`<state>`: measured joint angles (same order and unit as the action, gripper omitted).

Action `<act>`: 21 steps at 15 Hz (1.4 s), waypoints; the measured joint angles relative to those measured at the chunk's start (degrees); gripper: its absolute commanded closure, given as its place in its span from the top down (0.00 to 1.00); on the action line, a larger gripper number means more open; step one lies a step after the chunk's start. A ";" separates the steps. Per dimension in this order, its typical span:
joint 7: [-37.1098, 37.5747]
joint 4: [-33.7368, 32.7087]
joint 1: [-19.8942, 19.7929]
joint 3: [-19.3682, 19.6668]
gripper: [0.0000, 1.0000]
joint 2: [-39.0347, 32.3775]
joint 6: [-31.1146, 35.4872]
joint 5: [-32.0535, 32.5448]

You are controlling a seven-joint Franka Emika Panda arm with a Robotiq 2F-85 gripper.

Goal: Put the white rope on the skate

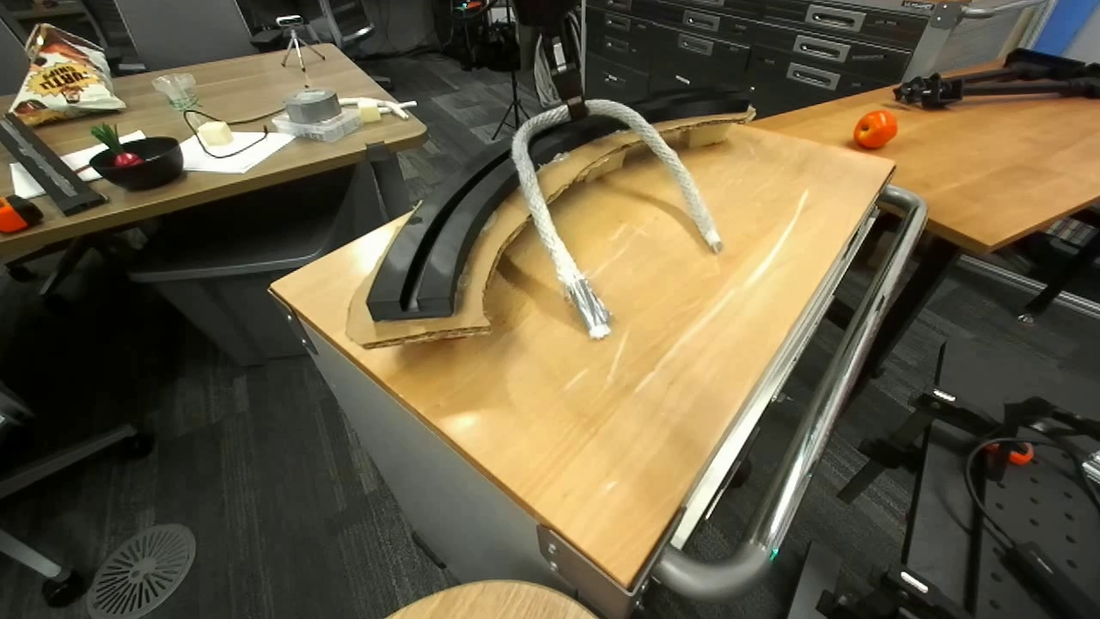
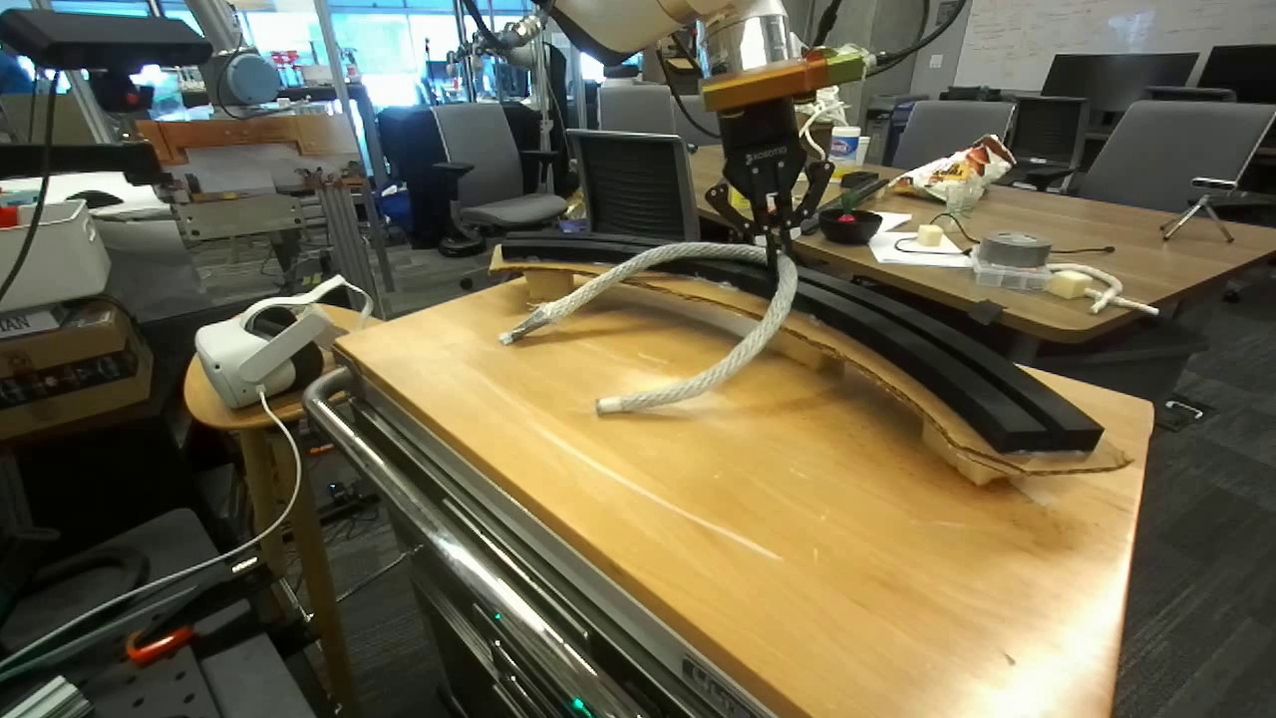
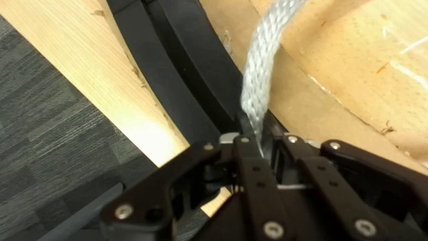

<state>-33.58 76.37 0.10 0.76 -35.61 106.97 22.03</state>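
The black metal gripper [image 2: 775, 249] is above the inner edge of the skate [image 2: 902, 339], a long, black, arc-shaped grooved strip, pinching the thick, pale grey-white braided rope [image 1: 608, 108] at the top of the rope's bend. From that grip both legs of the rope slope down on the skate's inner side, over the light wooden tabletop [image 1: 533, 387]; whether the ends touch it cannot be told. Beneath the skate, a brown corrugated cardboard sheet [image 3: 307, 100] juts out along its inner edge.
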 measured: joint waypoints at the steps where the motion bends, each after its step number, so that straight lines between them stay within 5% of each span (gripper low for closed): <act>1: -1.31 -0.93 -0.31 -0.03 0.08 -0.47 -1.27 -0.18; 21: -7.07 -33.22 -1.14 -3.80 0.08 -16.23 -25.66 -12.78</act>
<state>-40.66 43.15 -1.04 -3.04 -51.84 81.31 9.25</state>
